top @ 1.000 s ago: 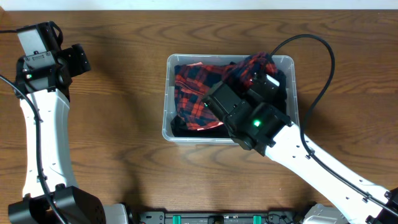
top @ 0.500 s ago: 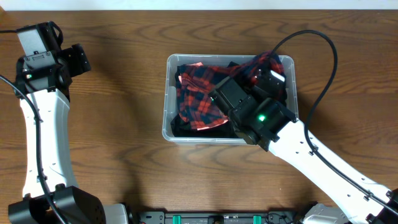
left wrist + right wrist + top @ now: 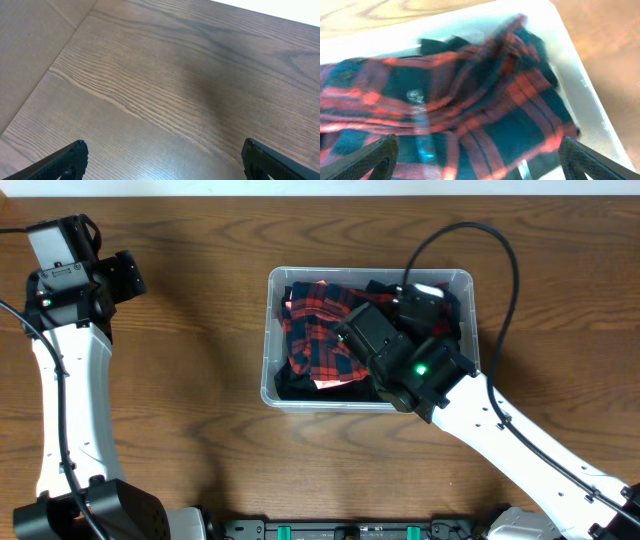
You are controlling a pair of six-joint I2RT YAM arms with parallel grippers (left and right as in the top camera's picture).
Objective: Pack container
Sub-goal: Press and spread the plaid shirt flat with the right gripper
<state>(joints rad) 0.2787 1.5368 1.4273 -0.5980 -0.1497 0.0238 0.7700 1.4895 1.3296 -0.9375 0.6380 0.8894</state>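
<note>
The container (image 3: 267, 350) is a clear plastic bin in the middle of the table. A red and navy plaid cloth (image 3: 318, 340) lies crumpled inside it over dark fabric. My right gripper (image 3: 425, 302) hangs over the bin's far right part. In the right wrist view the right gripper (image 3: 477, 160) is open. Its fingertips (image 3: 380, 156) stand wide apart just above the plaid cloth (image 3: 470, 100) and grip nothing. The container's rim (image 3: 592, 105) runs along the right. My left gripper (image 3: 125, 275) is far off at the table's back left. The left gripper (image 3: 162, 157) is open over bare wood.
The brown wooden table (image 3: 190, 310) surrounds the bin. The right arm (image 3: 500, 425) reaches in from the front right, with a black cable (image 3: 500, 270) looping over the bin's right side. The left arm (image 3: 65, 380) runs along the left edge.
My right gripper has opened and let go of the plaid cloth it held up at the bin's far right. The cloth has dropped into the bin. The left arm has not moved.
</note>
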